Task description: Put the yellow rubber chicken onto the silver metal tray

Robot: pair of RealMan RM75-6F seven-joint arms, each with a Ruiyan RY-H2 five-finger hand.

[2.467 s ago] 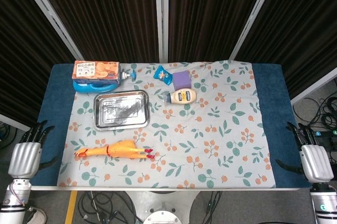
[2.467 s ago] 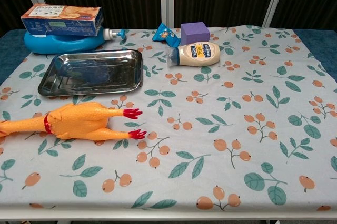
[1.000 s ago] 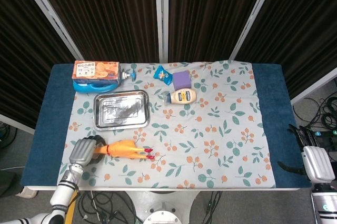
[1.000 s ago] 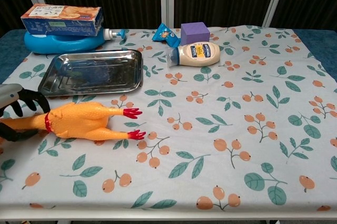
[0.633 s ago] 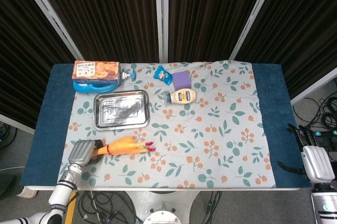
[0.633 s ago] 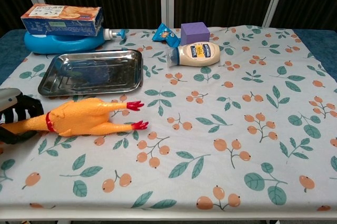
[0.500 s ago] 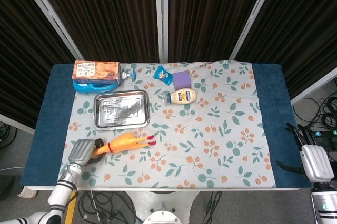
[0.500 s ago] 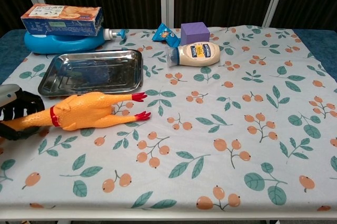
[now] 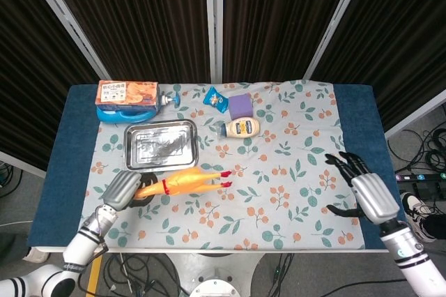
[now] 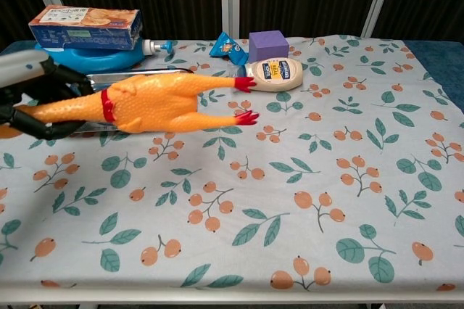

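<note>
My left hand [image 9: 122, 189] is gripping the one yellow rubber chicken [image 10: 156, 100] aloft beside the one silver metal tray [image 9: 132, 134]; my right hand [image 9: 365, 192] is hanging spread, holding nothing.

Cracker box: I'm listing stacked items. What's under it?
The cracker box lies on a blue container with a pump nozzle. What the container holds cannot be seen.

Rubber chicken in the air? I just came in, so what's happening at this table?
The robot's left hand holds the yellow rubber chicken by its neck, raised off the cloth just in front of the silver metal tray. The tray has nothing in it. The right hand hovers open over the table's right side, holding nothing.
</note>
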